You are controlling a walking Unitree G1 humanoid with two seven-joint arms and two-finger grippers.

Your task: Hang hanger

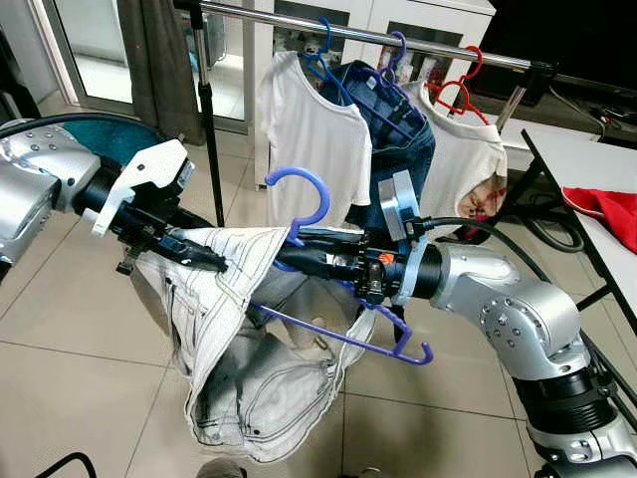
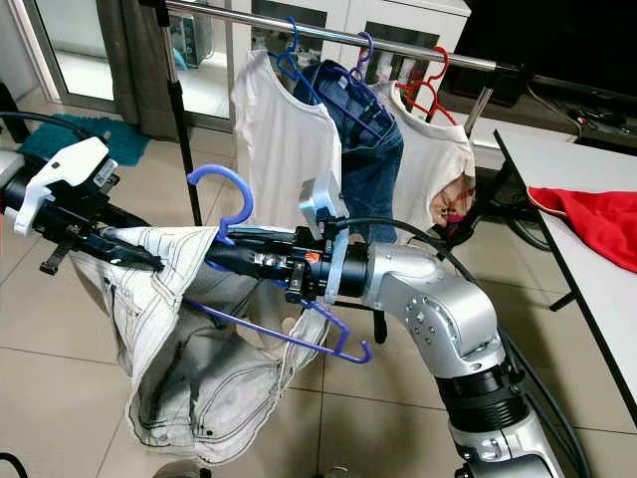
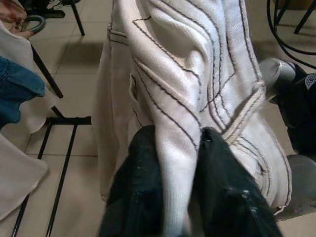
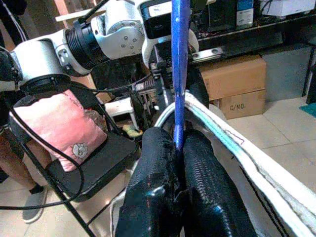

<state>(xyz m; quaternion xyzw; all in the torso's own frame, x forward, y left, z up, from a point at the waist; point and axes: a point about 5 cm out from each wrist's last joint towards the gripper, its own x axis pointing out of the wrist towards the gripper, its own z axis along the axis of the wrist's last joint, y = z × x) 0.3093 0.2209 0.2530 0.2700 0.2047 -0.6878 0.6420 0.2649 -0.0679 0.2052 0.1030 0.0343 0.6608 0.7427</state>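
Clothes rail spans the top of the eye views, on a black stand over the tiled floor. Hanging on it: white T-shirt on a blue hanger, blue jeans on a purple one, second white shirt on a red hanger. White table off to the robot's right with a red cloth on it.

Pale denim garment with dark stitching sags between the two arms, well below the rail and clear of the floor.

Right gripper: jaws clamped on the blue-purple hanger just under its hook; right wrist view shows the shaft pinched between both fingers. Hook points up, not on the rail, in front of the hung T-shirt. Hanger's lower bar slopes down to the robot's right, passing through the denim.

Left gripper: jaws closed on a fold of the denim, fabric squeezed between the fingers in the left wrist view.

Right wrist view also shows a black chair with a pink cushion, and cardboard boxes.
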